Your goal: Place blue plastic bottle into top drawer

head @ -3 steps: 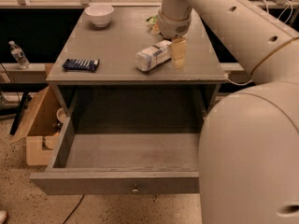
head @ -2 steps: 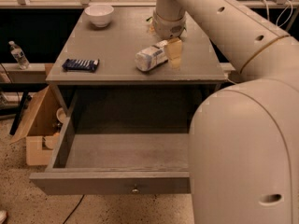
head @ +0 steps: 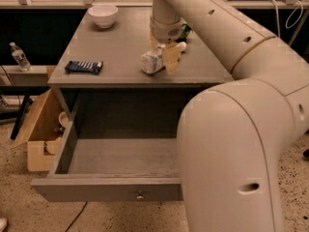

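Observation:
The blue plastic bottle (head: 154, 61) lies on its side on the grey cabinet top (head: 120, 42), right of the middle, its white cap (head: 182, 46) pointing right. My gripper (head: 163, 52) reaches down from above, open, one tan finger (head: 170, 58) in front of the bottle's middle and the other behind it. The bottle rests on the top. The top drawer (head: 96, 190) is pulled out below, with a small brass knob (head: 140, 195); its inside shows nothing, and my arm hides its right part.
A white bowl (head: 103, 15) stands at the back left of the cabinet top. A dark blue snack packet (head: 84, 66) lies at the front left. A small upright water bottle (head: 20, 57) and a cardboard box (head: 38, 129) are left of the cabinet.
My gripper has moved left from beside the bottle's cap end to over its middle, with a finger now in front of it. The bottle has not moved.

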Motion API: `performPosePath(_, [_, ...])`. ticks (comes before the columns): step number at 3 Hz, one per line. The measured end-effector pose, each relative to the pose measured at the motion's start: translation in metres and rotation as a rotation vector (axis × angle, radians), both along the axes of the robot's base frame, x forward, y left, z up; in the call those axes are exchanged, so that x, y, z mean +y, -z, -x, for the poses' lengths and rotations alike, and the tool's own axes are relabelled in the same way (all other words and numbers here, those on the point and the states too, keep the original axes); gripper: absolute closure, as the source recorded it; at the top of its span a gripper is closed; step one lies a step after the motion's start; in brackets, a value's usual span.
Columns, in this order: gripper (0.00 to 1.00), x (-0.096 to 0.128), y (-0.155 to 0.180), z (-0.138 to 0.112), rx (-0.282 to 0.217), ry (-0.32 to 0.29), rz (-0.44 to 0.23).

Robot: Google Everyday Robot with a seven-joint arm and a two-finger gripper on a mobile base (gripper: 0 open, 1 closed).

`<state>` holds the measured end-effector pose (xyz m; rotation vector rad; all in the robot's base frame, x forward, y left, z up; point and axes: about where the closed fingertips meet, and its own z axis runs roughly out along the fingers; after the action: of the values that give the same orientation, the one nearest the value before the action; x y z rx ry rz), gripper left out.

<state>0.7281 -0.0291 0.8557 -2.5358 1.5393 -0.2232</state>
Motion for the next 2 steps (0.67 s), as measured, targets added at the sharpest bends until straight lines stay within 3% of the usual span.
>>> performPosePath(2, [0.79, 0.009, 0.0012, 0.009, 0.03, -0.042, -0.032])
